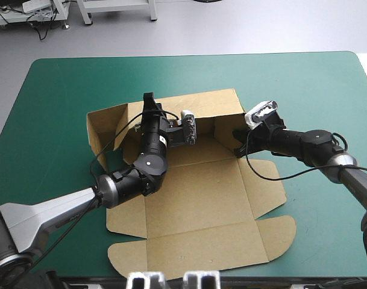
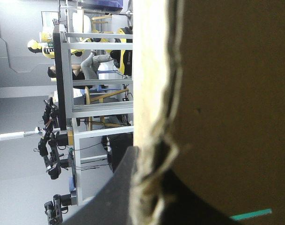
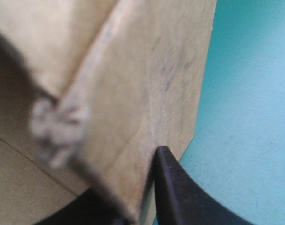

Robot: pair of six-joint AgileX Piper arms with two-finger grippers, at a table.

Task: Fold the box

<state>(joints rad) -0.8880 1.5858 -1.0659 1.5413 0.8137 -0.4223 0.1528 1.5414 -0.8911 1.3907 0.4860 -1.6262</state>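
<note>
Brown board makes up 1 box (image 1: 195, 205), a cut sheet lying at the middle of the teal-green cover (image 1: 50, 90). Its near part lies flat, with 2 rounded tabs at the corners nearest the robot. Its far part has 1 long wall standing up, and another panel is raised at each end of that wall.

There are 2 grippers at the box, the left on the standing far wall, the right at the raised right panel. The left gripper (image 1: 150, 102) reaches over the flat sheet to the wall's top edge, toward its left end. The right gripper (image 1: 238, 139) is at the wall's right end, at the edge of the raised panel there.

In the left wrist view the box (image 2: 226, 93) fills the side by the gripper (image 2: 149, 161). Its frayed edge runs between the 2 black fingers (image 2: 119, 187), which are pinched on the board. A sliver of cover (image 2: 250, 215) shows past it.

In the right wrist view the gripper (image 3: 142, 192) is closing on the box (image 3: 147, 70). 1 black finger (image 3: 175, 192) lies on the outer face, with the other, blurred, on the inner side. The cover (image 3: 250, 93) lies just beside the wall.
</note>
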